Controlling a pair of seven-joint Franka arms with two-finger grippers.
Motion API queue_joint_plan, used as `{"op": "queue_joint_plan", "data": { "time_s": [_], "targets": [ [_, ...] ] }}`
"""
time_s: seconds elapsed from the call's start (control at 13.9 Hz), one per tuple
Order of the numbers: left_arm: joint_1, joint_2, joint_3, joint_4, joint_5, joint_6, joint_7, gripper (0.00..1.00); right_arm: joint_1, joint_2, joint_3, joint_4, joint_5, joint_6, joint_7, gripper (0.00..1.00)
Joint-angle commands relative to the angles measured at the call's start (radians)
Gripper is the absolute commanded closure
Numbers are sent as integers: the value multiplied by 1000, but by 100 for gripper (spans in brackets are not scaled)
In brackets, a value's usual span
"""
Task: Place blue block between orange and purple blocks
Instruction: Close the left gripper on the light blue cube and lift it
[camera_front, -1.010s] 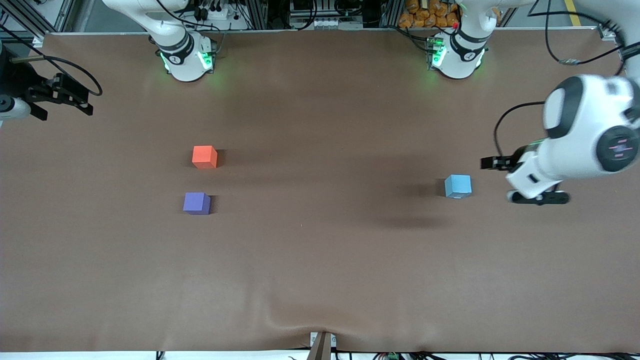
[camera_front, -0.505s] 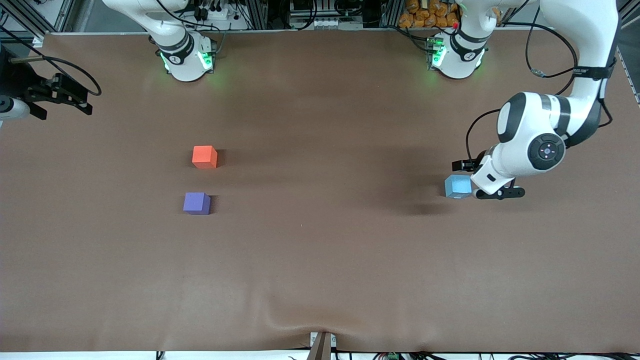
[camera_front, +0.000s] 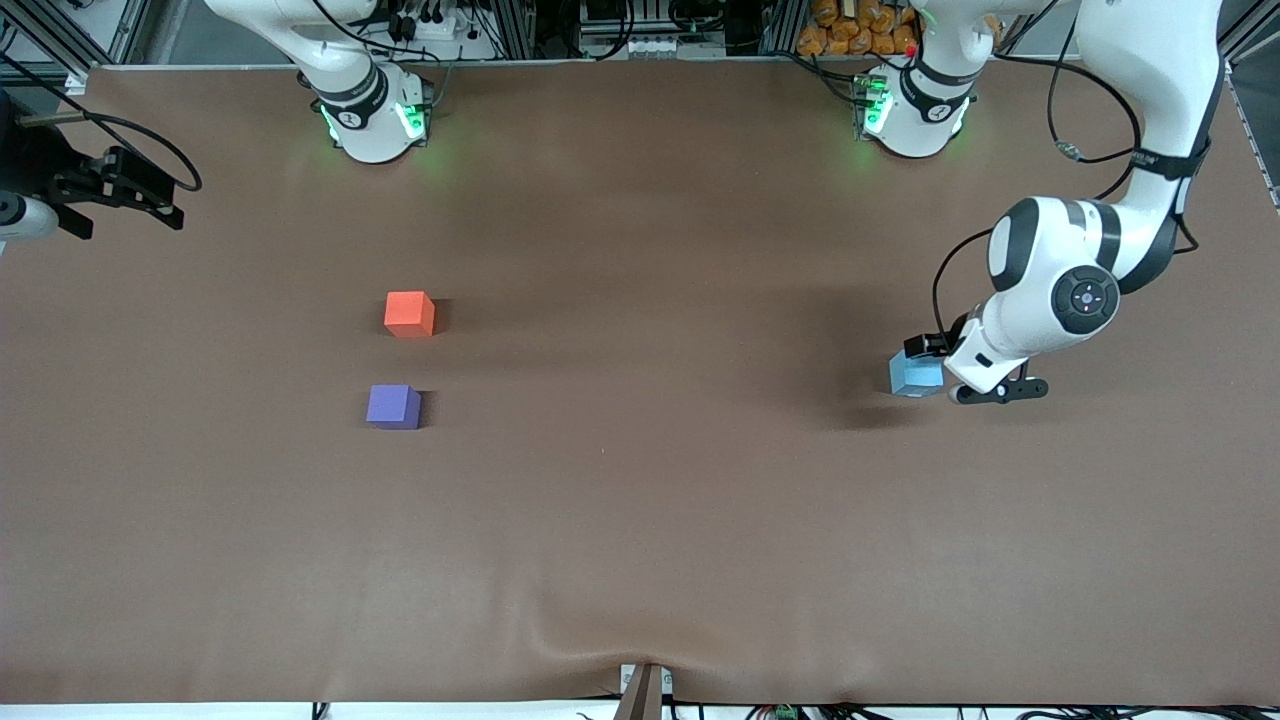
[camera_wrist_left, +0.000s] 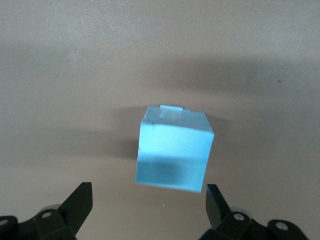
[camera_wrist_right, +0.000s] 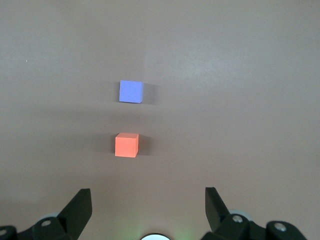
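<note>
The blue block sits on the brown table toward the left arm's end. My left gripper hovers just over it, partly covering it, fingers open and empty. In the left wrist view the blue block lies just ahead of the open left gripper, and nothing touches it. The orange block and the purple block stand toward the right arm's end, the purple one nearer the front camera, with a gap between them. My right gripper is open, waiting high above the orange block and the purple block.
The two arm bases stand along the table's back edge. My black right gripper with cables sticks in at the right arm's end. The brown mat has a wrinkle at its front edge.
The left arm has swung in from the left arm's end of the table and come down over the blue block. The blocks and the right arm have not moved.
</note>
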Motion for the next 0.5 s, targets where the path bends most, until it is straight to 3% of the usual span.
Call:
{"op": "queue_joint_plan", "data": {
  "time_s": [0.0, 0.43],
  "targets": [
    [4, 74, -6, 17, -9, 71, -19, 0, -24, -6, 12, -3, 17, -7, 4, 0],
    [-7, 76, -6, 40, -14, 65, -19, 0, -28, -6, 12, -5, 17, -9, 4, 0]
  ]
}}
